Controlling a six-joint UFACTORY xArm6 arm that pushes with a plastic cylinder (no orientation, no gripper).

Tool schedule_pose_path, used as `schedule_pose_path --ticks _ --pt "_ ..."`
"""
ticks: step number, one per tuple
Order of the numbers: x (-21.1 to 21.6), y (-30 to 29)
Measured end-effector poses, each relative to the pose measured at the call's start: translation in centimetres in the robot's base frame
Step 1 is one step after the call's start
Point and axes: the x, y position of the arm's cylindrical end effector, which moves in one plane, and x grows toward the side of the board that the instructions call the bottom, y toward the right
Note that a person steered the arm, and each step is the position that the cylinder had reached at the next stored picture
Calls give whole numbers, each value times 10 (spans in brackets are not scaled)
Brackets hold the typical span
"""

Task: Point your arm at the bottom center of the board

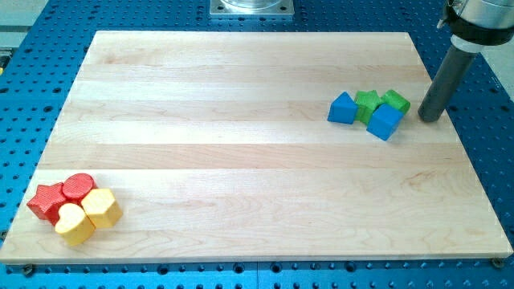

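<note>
The tip (431,119) rests on the board (241,88) near its right edge, just right of a green block (395,101). The rod has no fingers, so it holds nothing. Beside it lie another green block (368,103) and two blue blocks (343,108) (385,122). Two red blocks (48,201) (78,186) and two yellow blocks (102,207) (74,224) are clustered at the bottom left. The bottom centre is well apart from the tip.

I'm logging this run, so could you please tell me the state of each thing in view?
my tip: on the board, just right of the green and blue cluster
blue blocks: two, flat, flanking the greens
green blocks: two, flat, touching
red blocks: two, at the view's bottom left
yellow blocks: two, beside the reds
</note>
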Motion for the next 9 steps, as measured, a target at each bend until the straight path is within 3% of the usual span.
schedule_pose_path --ticks 4,6,9 --pt "4 0" --pt "80 -77" --pt "104 -103"
